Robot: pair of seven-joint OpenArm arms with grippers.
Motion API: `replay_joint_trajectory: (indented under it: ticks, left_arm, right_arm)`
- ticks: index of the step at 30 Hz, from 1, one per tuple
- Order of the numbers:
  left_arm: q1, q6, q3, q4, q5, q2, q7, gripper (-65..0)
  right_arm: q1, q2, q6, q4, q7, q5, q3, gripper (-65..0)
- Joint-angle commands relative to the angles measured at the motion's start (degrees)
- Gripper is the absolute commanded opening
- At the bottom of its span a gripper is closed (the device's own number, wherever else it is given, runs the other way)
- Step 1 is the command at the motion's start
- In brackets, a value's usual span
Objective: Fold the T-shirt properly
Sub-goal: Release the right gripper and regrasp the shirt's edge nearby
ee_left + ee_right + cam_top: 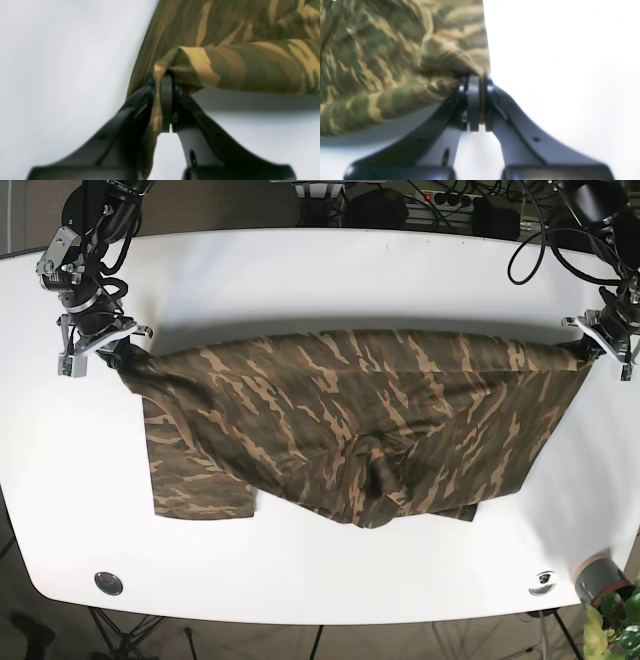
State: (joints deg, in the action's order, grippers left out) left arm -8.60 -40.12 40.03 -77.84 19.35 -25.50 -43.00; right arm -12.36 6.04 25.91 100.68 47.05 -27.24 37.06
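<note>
Camo T-shirt (360,420) stretched across table (300,270) center, left gripper (590,345) at 3 o'clock & right gripper (112,352) at 9 each clamped on a corner; fold barely begun, bottom edge bunched.

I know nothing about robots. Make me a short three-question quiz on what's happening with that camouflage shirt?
1. True or false: both grippers are shut on the T-shirt.
2. In the base view, the left gripper is on that view's: A) left B) right
3. Fill in: the shirt's lower part rests on the white ____.

Key: 1 true, the right gripper pinches it too; 2 B; 3 table.
</note>
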Motion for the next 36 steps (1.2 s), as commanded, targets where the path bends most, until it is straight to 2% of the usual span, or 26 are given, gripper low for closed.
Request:
replay_joint_trajectory:
  ticks: [1,6,8,9,14,16,21,26,32,36]
  left_arm:
    - [0.0,0.1,0.5,-1.2,0.8,-1.8,1.2,-65.0]
    - [-0.3,0.1,0.6,-1.0,0.8,-1.8,1.2,-65.0]
    - [-0.3,0.1,0.8,-1.0,0.8,-1.8,1.2,-65.0]
    - [-0.3,0.1,1.2,-1.0,0.8,-1.8,1.2,-65.0]
    - [-0.3,0.1,3.2,-1.0,0.8,-1.6,1.2,-65.0]
    - [-0.3,0.1,3.2,-1.0,0.8,-1.6,1.2,-65.0]
    - [-0.3,0.1,3.2,-1.0,0.8,-1.6,1.2,-65.0]
    - [-0.3,0.1,3.1,-1.0,0.8,-1.5,1.2,-65.0]
    - [-0.3,0.1,3.0,-1.2,0.8,-1.5,1.2,-65.0]
    - [-0.3,0.1,3.1,-1.0,0.8,-1.5,1.2,-65.0]
  right_arm:
    - [-1.0,0.9,0.15,1.1,-1.6,-0.8,0.3,-62.5]
    - [-2.5,0.9,0.24,1.1,-1.6,-0.8,0.2,-62.3]
    - [-3.4,0.9,0.24,1.1,-1.6,-0.8,0.1,-59.1]
    - [-3.7,0.9,0.24,1.2,-1.6,-0.8,0.1,-56.6]
    - [-5.3,0.8,0.24,2.0,-1.6,-0.8,0.3,-32.3]
    - [-5.3,0.8,0.24,4.1,-1.8,-0.8,0.4,-26.3]
    - [-4.7,0.8,0.24,9.1,-1.6,-0.8,-0.4,-24.4]
    - [0.6,1.3,-0.29,9.2,-1.2,-0.1,-6.2,-24.1]
    - [4.1,0.9,-0.29,8.4,4.7,0.9,-7.8,-24.1]
    - [4.6,0.9,0.15,8.3,5.0,0.8,-8.2,-22.8]
